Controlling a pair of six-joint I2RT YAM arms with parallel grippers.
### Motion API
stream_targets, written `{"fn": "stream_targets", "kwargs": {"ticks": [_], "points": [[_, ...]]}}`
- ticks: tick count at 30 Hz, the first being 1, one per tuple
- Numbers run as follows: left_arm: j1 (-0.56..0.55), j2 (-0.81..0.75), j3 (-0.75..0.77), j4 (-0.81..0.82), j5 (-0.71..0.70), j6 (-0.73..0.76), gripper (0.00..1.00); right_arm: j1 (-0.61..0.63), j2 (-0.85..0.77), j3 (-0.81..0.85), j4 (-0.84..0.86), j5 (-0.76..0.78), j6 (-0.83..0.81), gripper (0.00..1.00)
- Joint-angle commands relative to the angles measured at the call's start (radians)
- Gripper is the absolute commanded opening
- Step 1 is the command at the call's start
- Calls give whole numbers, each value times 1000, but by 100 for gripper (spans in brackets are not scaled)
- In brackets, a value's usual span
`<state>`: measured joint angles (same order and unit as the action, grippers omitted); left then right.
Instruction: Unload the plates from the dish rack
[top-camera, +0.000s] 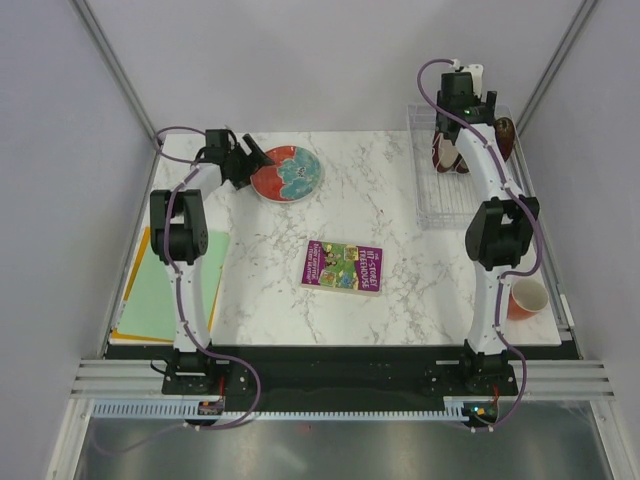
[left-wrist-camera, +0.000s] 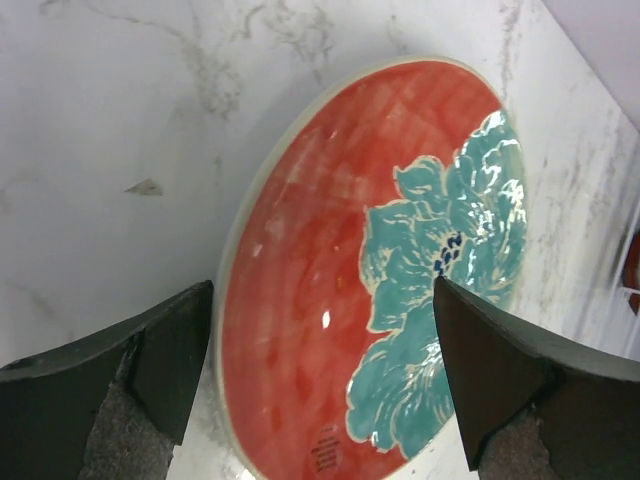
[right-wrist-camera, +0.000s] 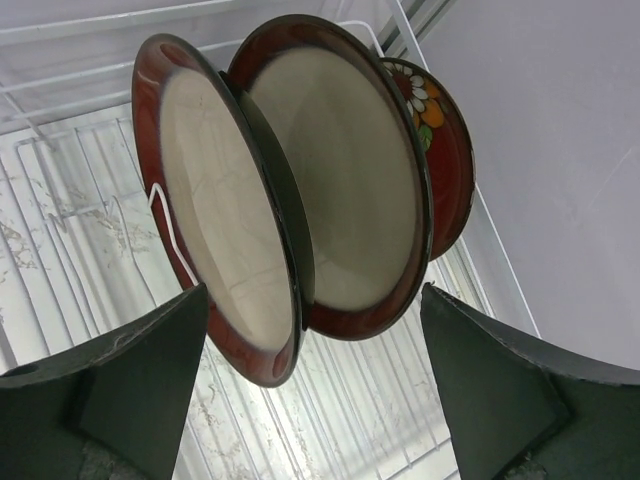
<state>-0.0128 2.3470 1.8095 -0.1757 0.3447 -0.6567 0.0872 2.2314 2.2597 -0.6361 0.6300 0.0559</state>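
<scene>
Spanning the whole workspace, the marble table (top-camera: 400, 290) carried the clear dish rack (top-camera: 440, 215) at its far right corner. Three plates stood on edge between the rack's ribs: a first cream-centred plate (right-wrist-camera: 215, 220), a second cream-centred plate (right-wrist-camera: 345, 190) close behind it, and a flower-patterned plate (right-wrist-camera: 447, 140) at the back. The coral plate (left-wrist-camera: 320, 250) lay flat on the table at the far left, well apart from the rack.

All looked like glazed ceramic, so I judged them stiff, fairly heavy, slippery and liable to chip. The top rim of an upright plate, pinched across its thickness, seemed the sensible hold.

The right gripper (right-wrist-camera: 312, 290) hovered over the racked plates with its jaws spread wide, empty and touching nothing that showed. The left gripper (left-wrist-camera: 320, 285) was likewise released, its jaws wide either side of the coral plate's near rim. Whether a finger touched that rim could not be told.
</scene>
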Motion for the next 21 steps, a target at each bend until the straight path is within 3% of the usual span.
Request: {"fn": "stream_targets", "kwargs": {"ticks": [1, 12, 13, 15, 18, 19, 21], "points": [[11, -61, -27, -120, -145, 78, 97, -9, 39, 61, 45, 30, -25, 91], [-18, -182, -131, -143, -139, 118, 96, -17, 152, 139, 93, 23, -48, 72], [-24, -195, -142, -143, -142, 120, 96, -17, 157, 139, 99, 25, -48, 65], [-36, -222, -177, -142, -130, 127, 96, -20, 169, 141, 110, 37, -82, 60], [-55, -293, -234, -142, -128, 140, 96, -21, 175, 138, 127, 51, -99, 42], [-59, -329, -249, -137, -134, 140, 96, -23, 174, 136, 131, 53, -100, 26], [-68, -360, -281, -130, -127, 143, 96, -23, 169, 132, 141, 47, -100, 13]]}}
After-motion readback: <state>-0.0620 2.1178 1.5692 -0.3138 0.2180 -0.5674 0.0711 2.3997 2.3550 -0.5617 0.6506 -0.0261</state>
